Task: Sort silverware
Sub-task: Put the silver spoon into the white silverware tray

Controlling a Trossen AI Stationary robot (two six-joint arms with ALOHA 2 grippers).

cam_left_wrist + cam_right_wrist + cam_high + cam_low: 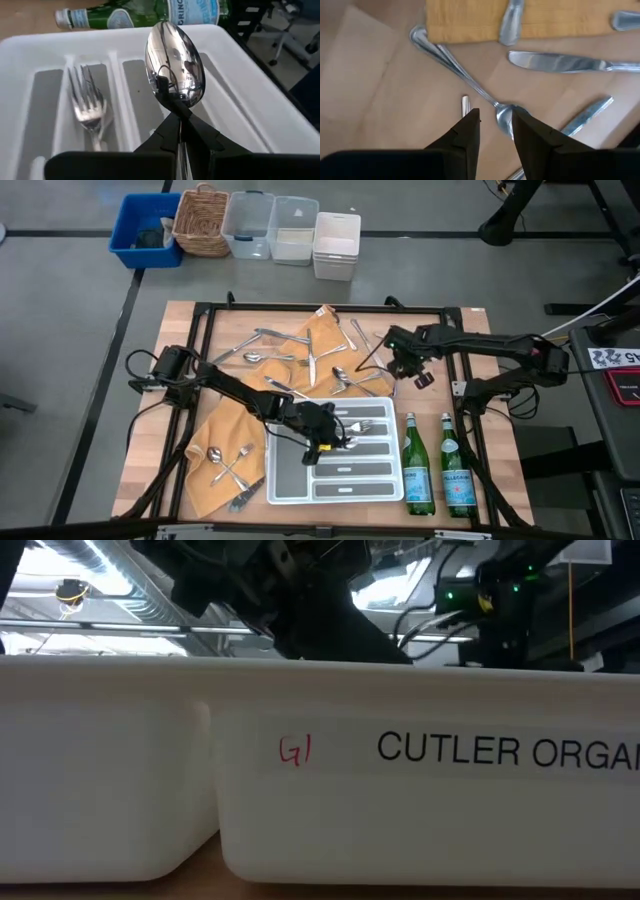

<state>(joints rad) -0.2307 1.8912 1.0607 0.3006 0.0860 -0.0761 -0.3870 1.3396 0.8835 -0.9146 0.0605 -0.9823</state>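
My left end effector hung over the white tray, its fingers clamped together on the neck of a spoon. The bowl of that spoon stood up just ahead of the fingertips, over the tray's slots. Beside it, 1 slot over, a fork lay flat in the tray. Past the far rim from that end effector lay 2 green bottles on the surface.

My right end effector hovered low over the bare wood, fingers apart. Between the fingertips and just ahead of them lay the bowl of a second spoon, its handle running away toward the edge of an orange cloth. A knife lay on the wood farther ahead, crossways, and another piece lay slanted off to 1 side of the fingers. I could not tell whether the fingers touched that spoon.

From above, more silverware was scattered on the cloth and the wood between the 2 arms, and a few pieces lay on the cloth well behind the left end effector, near the surface's front corner.

The low camera showed only the tray's white wall with printed lettering, the dark arms above it.
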